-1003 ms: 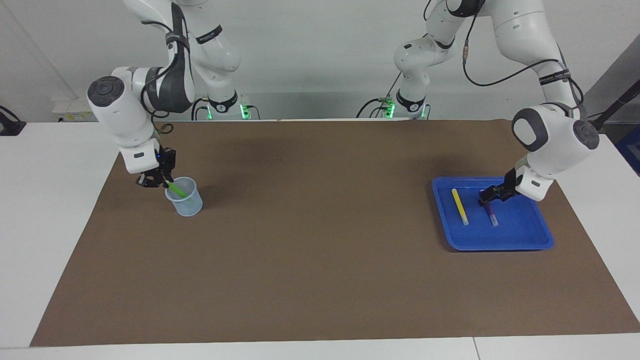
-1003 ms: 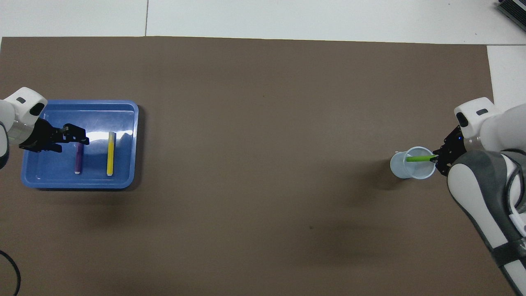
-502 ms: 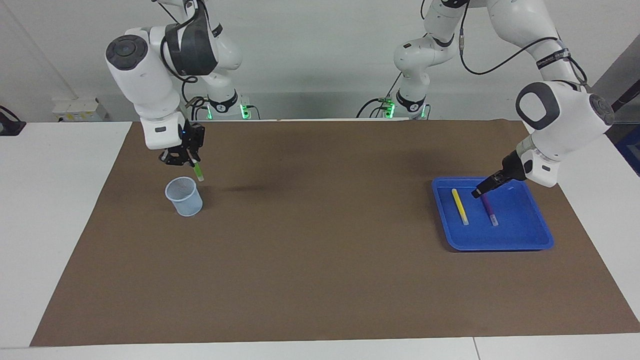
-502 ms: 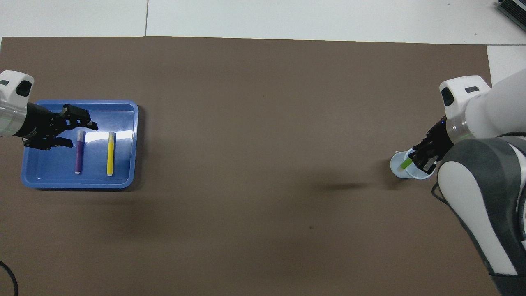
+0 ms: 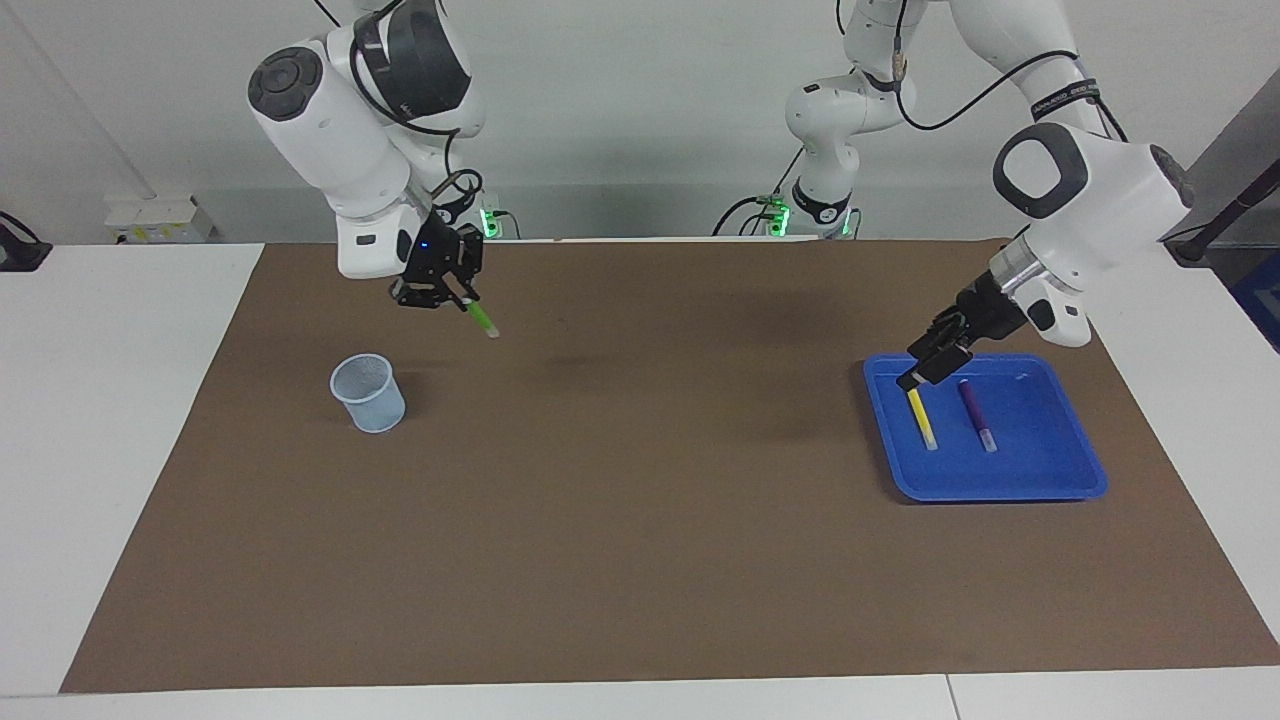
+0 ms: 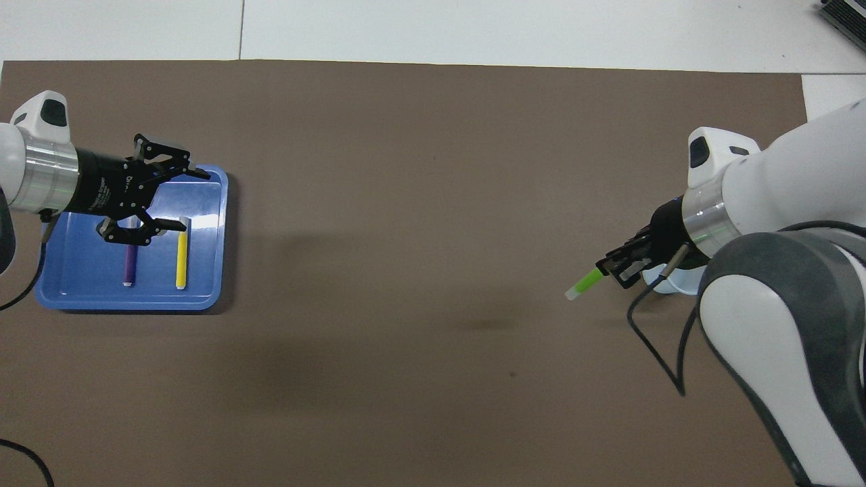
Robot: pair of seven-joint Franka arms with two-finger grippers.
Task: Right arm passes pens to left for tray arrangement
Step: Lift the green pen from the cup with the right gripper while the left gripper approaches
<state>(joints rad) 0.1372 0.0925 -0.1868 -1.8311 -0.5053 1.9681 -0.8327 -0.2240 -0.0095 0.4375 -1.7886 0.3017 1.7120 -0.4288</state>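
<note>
My right gripper (image 5: pixel 455 296) (image 6: pixel 619 267) is shut on the green pen (image 5: pixel 483 320) (image 6: pixel 586 283), which hangs tilted in the air over the brown mat, up beside the translucent cup (image 5: pixel 369 393). The blue tray (image 5: pixel 1050 480) (image 6: pixel 81 297) lies at the left arm's end of the table with the yellow pen (image 5: pixel 922 419) (image 6: pixel 181 260) and the purple pen (image 5: pixel 976 413) (image 6: pixel 128 267) side by side in it. My left gripper (image 5: pixel 922 368) (image 6: pixel 177 199) hovers open and empty above the tray's edge nearest the table's middle, over the yellow pen's end.
A brown mat (image 5: pixel 640 560) covers most of the white table. The pale-blue cup (image 6: pixel 666 281) stands toward the right arm's end, largely hidden under the right arm in the overhead view. A black cable (image 6: pixel 653 338) loops down from the right wrist.
My right gripper has lifted the green pen out of the cup and carried it toward the table's middle. My left gripper has risen from the purple pen and swung toward the tray's inner edge.
</note>
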